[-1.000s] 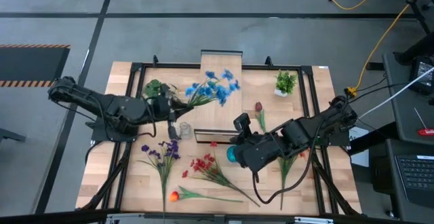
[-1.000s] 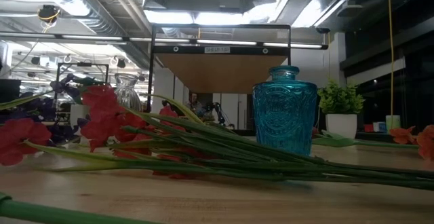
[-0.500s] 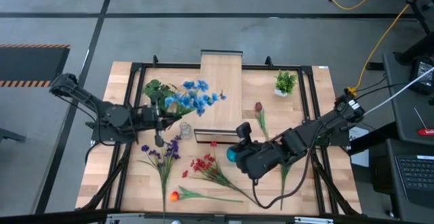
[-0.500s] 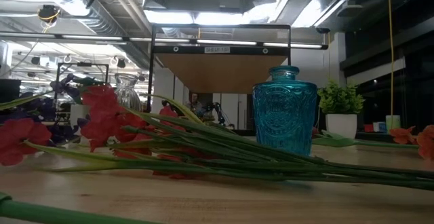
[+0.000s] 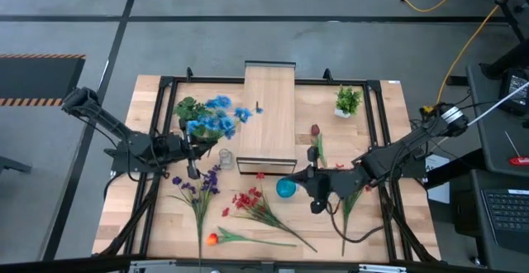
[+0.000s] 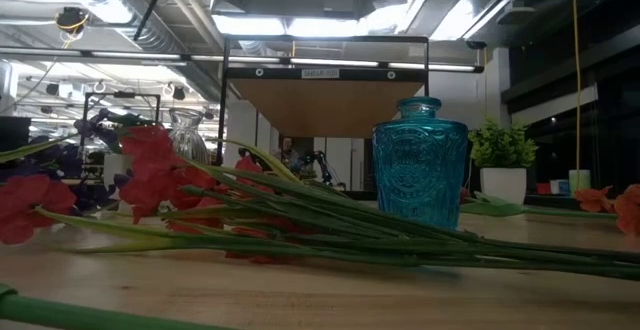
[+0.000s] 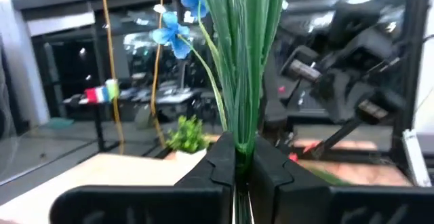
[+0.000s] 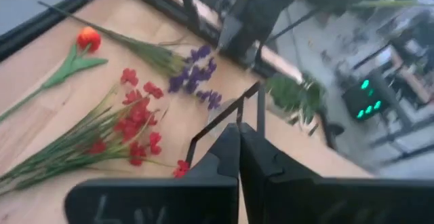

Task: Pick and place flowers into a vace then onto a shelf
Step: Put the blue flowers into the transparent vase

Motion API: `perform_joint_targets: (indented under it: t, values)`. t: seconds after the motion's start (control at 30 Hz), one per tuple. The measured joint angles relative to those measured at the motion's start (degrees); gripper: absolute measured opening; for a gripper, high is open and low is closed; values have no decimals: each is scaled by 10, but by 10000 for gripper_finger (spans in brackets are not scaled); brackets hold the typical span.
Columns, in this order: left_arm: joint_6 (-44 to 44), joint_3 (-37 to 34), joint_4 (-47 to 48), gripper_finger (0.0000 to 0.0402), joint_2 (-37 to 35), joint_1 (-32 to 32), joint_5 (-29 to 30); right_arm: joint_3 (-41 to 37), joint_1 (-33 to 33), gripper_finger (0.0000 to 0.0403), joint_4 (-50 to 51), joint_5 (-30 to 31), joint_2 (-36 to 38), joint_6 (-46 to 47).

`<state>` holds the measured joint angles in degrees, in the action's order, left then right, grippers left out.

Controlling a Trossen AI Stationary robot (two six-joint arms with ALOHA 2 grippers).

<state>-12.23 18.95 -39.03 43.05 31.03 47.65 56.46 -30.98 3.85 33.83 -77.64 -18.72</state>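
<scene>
Nearest us lie the orange tulip (image 5: 212, 239), red spray (image 5: 248, 200) and purple stems (image 5: 198, 187). Beyond them our right gripper (image 5: 312, 179), fingers pressed together on nothing, sits beside the teal vase (image 5: 285, 189). Our left gripper (image 5: 192, 146) clamps the blue flowers (image 5: 216, 117) above the clear vase (image 5: 224, 155), left of the shelf (image 5: 269, 116). We judge that lowering the stems into that vase comes next.

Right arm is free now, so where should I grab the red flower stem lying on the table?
Grip the red flower stem mid-stalk, on bare green below the blooms, coming straight down with the jaws across it. It lies flat and diagonal, blooms towards the blue vase, so the lower stalk is probably clearest. The right gripper is beside that vase.
</scene>
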Motion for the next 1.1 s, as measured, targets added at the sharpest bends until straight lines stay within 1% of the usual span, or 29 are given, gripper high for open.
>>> perform_joint_targets:
  t: [0.1,0.27,0.33,0.43,0.53,0.7,0.83,1.1]
  values:
    - [-9,-26,-50,12,0,0,-24,-59,5,0,-86,-1,27,-13]
    - [-6,-36,-55,12,7,-12,-27,-146,22,0,-207,-1,45,6]
    - [-4,-36,-54,12,15,-22,-27,-176,31,0,-263,-23,45,7]
    - [0,-36,-54,12,33,-38,-28,-214,44,0,-345,-76,45,5]
    - [13,-36,-54,12,54,-55,-42,-243,54,0,-410,-113,45,5]
    - [26,-37,-67,12,85,-74,-43,-261,59,7,-432,-119,44,12]
    - [41,-37,-74,12,97,-82,-43,-261,59,19,-429,-119,44,65]
    - [42,-37,-105,12,125,-95,-50,-261,60,25,-426,-119,44,64]
